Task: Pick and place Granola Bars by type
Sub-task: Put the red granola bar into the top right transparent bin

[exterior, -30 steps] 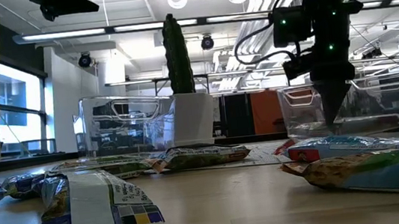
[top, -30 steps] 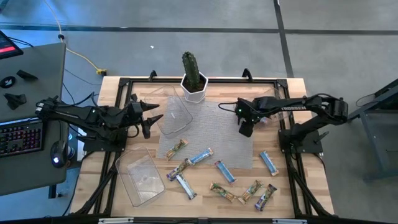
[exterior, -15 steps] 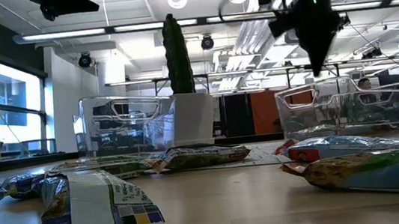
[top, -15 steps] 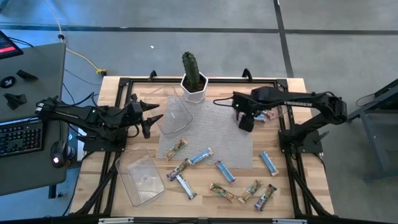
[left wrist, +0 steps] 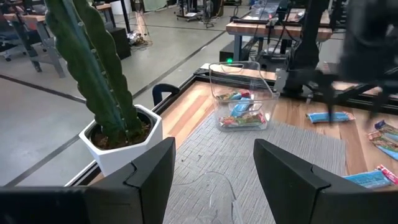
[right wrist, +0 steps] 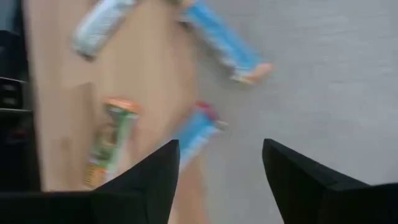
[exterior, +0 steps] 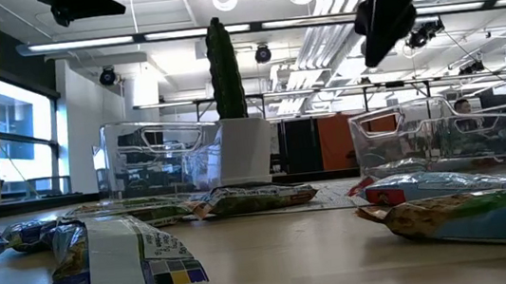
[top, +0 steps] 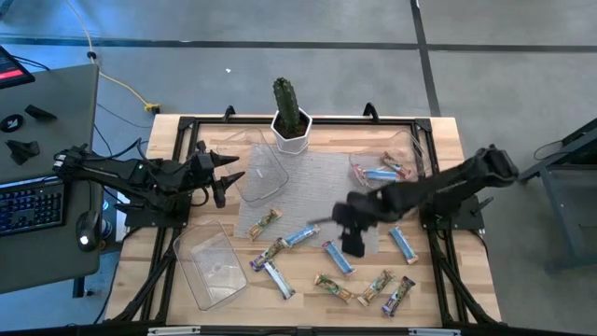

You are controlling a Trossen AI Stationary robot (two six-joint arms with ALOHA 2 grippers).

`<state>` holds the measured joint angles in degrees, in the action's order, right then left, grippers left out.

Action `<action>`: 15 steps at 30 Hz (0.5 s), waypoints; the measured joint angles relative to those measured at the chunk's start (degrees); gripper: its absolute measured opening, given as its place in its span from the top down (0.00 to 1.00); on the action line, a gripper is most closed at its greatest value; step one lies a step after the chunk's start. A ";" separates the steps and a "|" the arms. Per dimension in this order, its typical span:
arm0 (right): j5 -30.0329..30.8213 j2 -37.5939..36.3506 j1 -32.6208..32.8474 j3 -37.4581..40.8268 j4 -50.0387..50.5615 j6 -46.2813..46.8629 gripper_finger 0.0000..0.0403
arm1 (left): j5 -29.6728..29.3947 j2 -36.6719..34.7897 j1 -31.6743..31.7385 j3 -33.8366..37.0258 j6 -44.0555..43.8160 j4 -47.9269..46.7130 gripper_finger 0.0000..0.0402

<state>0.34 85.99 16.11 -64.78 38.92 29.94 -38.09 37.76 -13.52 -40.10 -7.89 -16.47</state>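
Several wrapped granola bars lie flat on the near half of the table: blue-and-white ones (top: 338, 258) (top: 403, 245) (top: 300, 235), tan-green ones (top: 266, 222) (top: 334, 287), and white-purple ones (top: 278, 278) (top: 399, 294). More bars (top: 381, 172) lie in a clear tub (top: 359, 161) at the far right. My right gripper (top: 353, 245) hangs open and empty above the blue bars near the mat's near edge; its wrist view shows a blue bar (right wrist: 198, 134) just ahead of the fingers. My left gripper (top: 229, 177) waits open at the left, beside a tilted clear tub (top: 261, 173).
A potted cactus (top: 289, 117) stands at the far edge. A grey mat (top: 317, 191) covers the table's middle. An empty clear tub (top: 213, 266) sits at the near left. A desk with a keyboard (top: 28, 205) stands left of the table.
My right gripper has risen from beside the far-right tub and swung quickly toward the near edge, ending above the scattered blue bars. The tub with bars in it, hidden under the arm before, now shows.
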 joint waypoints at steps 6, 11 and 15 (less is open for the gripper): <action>2.52 6.87 6.92 2.44 -5.98 3.04 0.45 | 0.16 0.00 0.00 0.00 -0.62 -0.02 0.47; 7.27 12.72 9.42 2.44 -4.95 5.90 0.45 | 3.00 0.00 0.00 0.00 -1.65 0.00 0.47; 6.40 15.65 10.00 2.44 -6.89 11.25 0.45 | 3.19 0.00 -0.02 0.00 -2.60 -0.03 0.47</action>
<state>6.74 101.64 26.11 -62.35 32.03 41.19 -34.89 37.76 -13.54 -40.10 -10.50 -16.50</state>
